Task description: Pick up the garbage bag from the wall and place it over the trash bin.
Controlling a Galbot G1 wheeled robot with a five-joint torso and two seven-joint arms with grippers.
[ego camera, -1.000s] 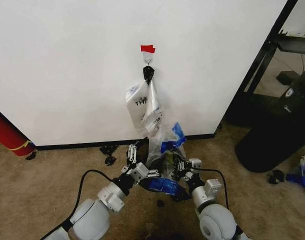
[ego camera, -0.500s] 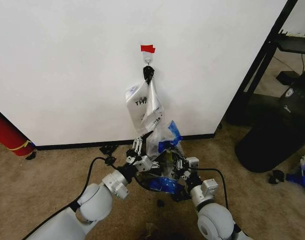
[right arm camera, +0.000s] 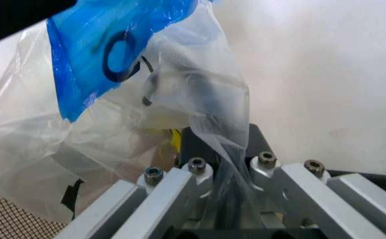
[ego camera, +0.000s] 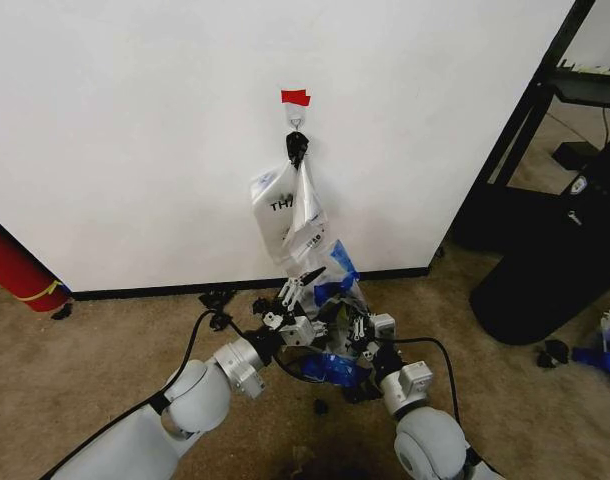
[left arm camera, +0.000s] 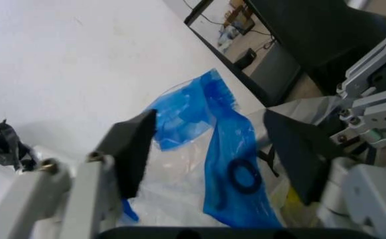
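The bag (ego camera: pixel 335 285) is off the hook (ego camera: pixel 296 122) and hangs low before the wall (ego camera: pixel 135 120), just above the bin (ego camera: pixel 330 372), whose mesh shows at the corner of the right wrist view.

The right claw (ego camera: pixel 363 328) pinches a gathered strip of film between pressed-together fingers (right arm camera: pixel 179 186). The left claw (ego camera: pixel 297 290) stands spread, pads on either side of the blue patch, not touching it.

To do this step well, I judge the left claw should take the far edge of the mouth, then the 2 arms pull apart and lower the opening around the bin's rim. The film is thin and may tear or slip.

The bag is crinkly, translucent white, with bright blue patches and a black ring print.
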